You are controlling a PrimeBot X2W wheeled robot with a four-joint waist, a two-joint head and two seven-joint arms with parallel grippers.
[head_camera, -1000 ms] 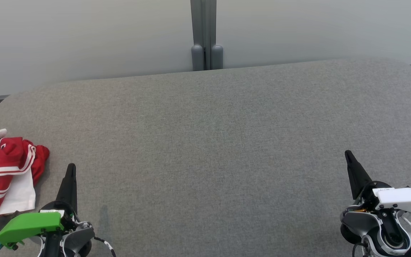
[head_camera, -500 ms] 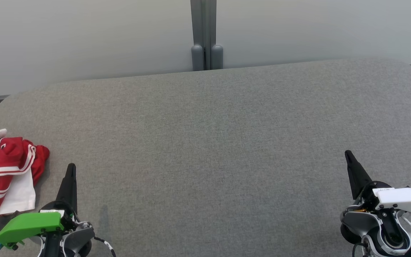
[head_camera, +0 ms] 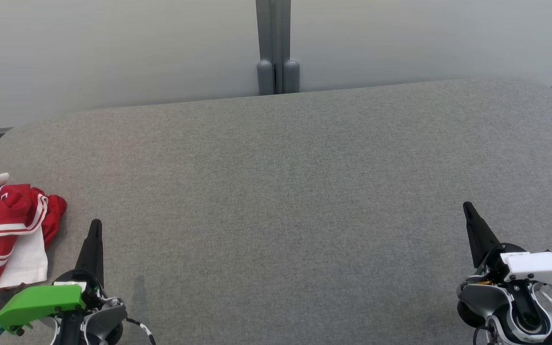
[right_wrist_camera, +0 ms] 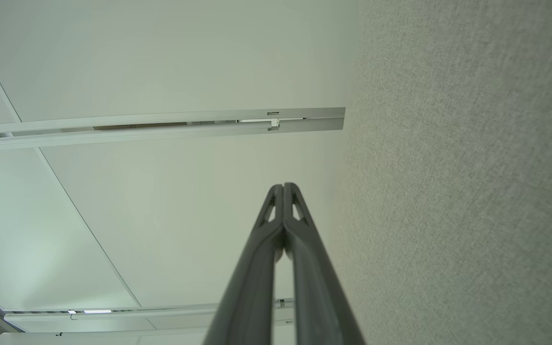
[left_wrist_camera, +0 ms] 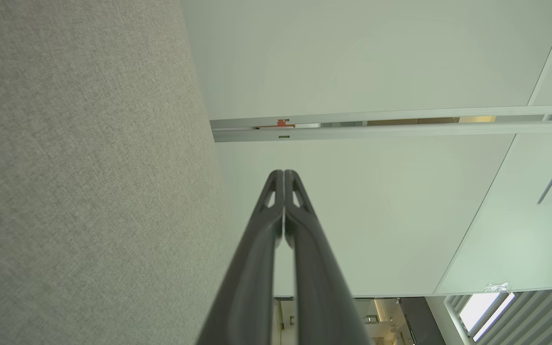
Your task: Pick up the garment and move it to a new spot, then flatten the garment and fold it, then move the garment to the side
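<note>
A broad grey fabric-covered table (head_camera: 276,191) with rounded corners spreads before a pale wall (head_camera: 113,48). The crumpled red-and-white striped garment (head_camera: 7,230) lies at the table's eight o'clock edge, near the left gripper (head_camera: 95,224) at seven o'clock. That gripper and the right gripper (head_camera: 466,206) at four o'clock each have their dark fingers pressed together, holding nothing.

Left gripper (head_camera: 96,224) low left, fingers pressed together, pointing up-view, green wrist cover. Right gripper (head_camera: 466,206) low right, likewise closed, white cover, tilted slightly left.
</note>
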